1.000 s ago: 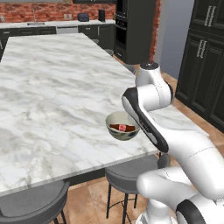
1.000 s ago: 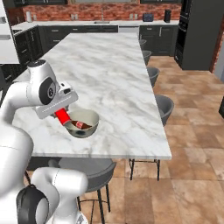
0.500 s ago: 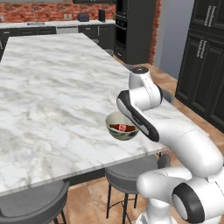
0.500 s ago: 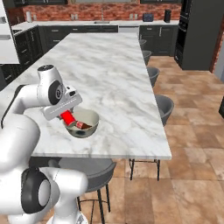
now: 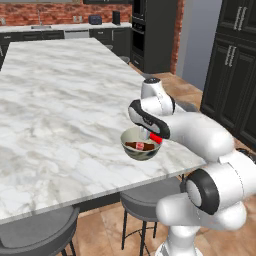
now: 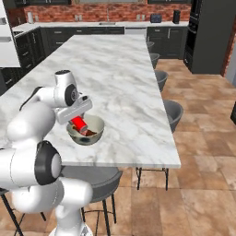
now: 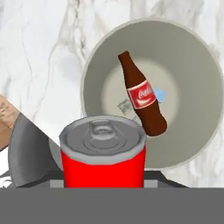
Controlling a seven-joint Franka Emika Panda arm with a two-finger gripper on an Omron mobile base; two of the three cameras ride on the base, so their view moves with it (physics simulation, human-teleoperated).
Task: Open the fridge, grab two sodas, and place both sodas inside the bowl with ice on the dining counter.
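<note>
White marble with grey veins made up the table (image 5: pixel 60 100), and the bowl (image 7: pixel 192 57) sat near its front edge, above a grey stool (image 6: pixel 99 182). Inside the bowl lay the brown bottle (image 7: pixel 142 101) on its side, so one soda was already delivered. The jaws (image 6: pixel 79 123) were clamped on the red can (image 7: pixel 103 157), held just above the bowl's rim, tilted, presumably so that it would drop inside beside the bottle rather than onto the marble.
</note>
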